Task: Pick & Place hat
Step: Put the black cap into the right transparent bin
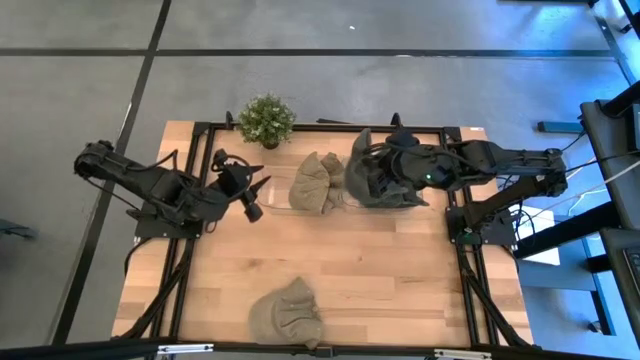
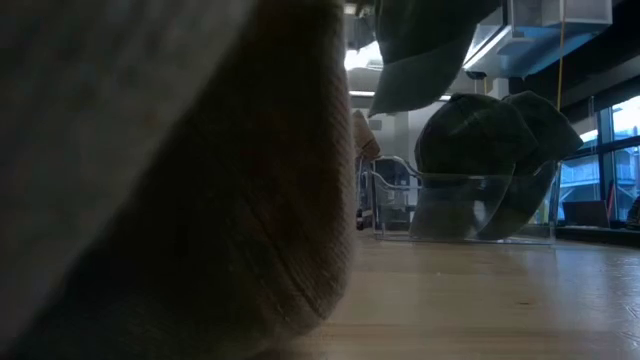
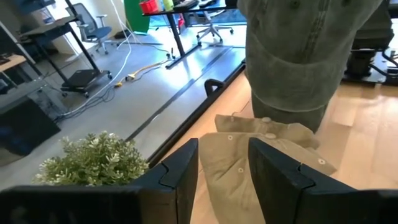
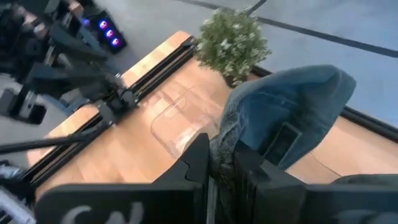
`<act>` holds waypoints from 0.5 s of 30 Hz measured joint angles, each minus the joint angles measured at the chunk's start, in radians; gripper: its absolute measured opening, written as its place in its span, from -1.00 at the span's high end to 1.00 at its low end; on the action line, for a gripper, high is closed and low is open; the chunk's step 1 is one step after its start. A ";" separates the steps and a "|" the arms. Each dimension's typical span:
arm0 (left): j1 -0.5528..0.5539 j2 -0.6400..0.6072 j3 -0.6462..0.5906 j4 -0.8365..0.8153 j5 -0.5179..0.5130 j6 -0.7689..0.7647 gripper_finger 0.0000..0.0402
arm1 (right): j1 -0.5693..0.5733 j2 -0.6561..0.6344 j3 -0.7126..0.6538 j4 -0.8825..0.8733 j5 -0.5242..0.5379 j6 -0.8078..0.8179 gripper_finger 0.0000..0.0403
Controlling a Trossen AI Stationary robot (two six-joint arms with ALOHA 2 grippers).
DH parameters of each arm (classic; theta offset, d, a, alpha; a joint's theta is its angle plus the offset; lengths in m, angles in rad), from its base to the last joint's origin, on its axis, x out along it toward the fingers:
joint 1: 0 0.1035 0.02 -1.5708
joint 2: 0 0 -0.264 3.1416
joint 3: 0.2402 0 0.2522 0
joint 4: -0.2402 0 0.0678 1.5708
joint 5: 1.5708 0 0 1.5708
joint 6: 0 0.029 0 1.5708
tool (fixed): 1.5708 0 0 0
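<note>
Wooden table [image 1: 380, 280] carrying a clear tray [image 1: 345, 192] at its far middle, a potted plant [image 1: 266, 120] at the far edge and a khaki hat [image 1: 287, 313] at the near edge. Right gripper [image 1: 357, 176], jaws clamped on a grey-green cap [image 1: 375, 185], holds it over the tray's right end beside a second khaki hat [image 1: 315, 182] in the tray. Left gripper [image 1: 258, 195], jaws parted and holding nothing, sits just left of the tray.
</note>
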 joint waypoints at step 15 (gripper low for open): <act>0.018 0.000 0.000 0.000 0.002 0.028 0.34 | -0.015 0.058 0.000 -0.136 0.120 0.183 0.82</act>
